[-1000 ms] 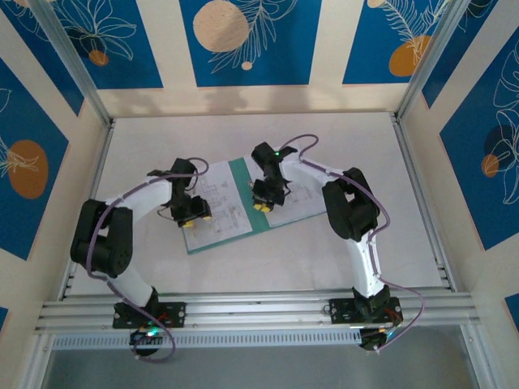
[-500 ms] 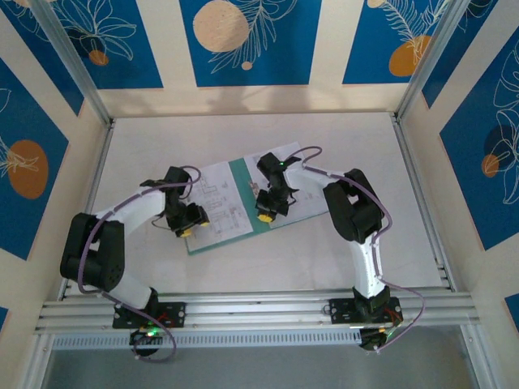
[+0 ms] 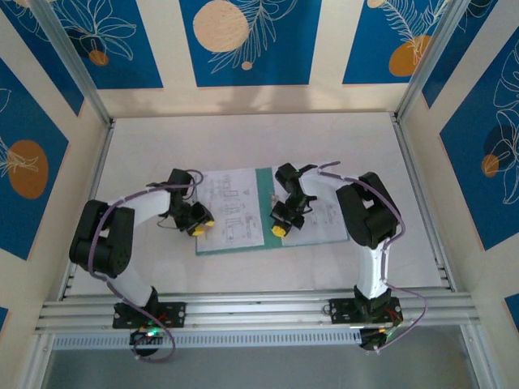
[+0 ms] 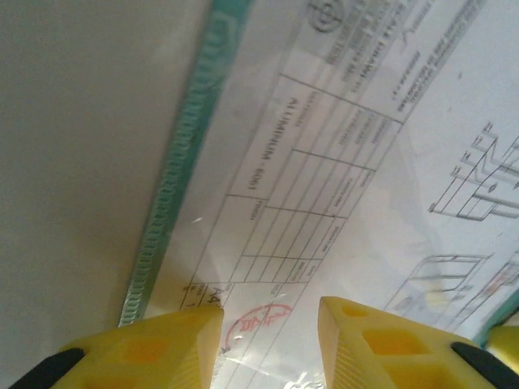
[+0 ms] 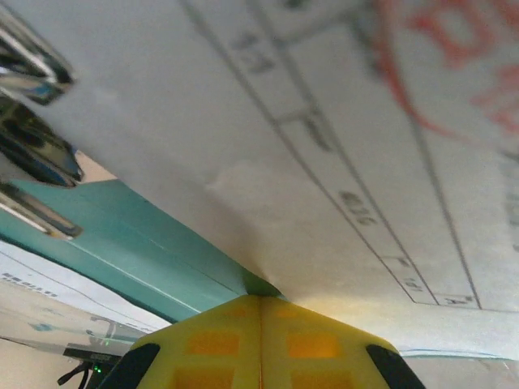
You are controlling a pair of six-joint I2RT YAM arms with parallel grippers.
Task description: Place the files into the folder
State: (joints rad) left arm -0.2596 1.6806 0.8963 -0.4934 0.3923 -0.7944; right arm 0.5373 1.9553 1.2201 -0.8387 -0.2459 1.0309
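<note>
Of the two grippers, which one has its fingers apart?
The left gripper: the gap between its yellow fingers shows the left-hand sheet. On the right gripper the fingers meet, seemingly pinching the right-hand sheet by its lifted edge.

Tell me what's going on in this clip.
Two robot arms are working over an open teal folder lying flat on the table. Printed white sheets lie on both leaves. The left gripper hangs over the left sheet near the folder's outer edge, fingers apart. The right gripper has its fingers shut at the edge of the right sheet beside the spine.
</note>
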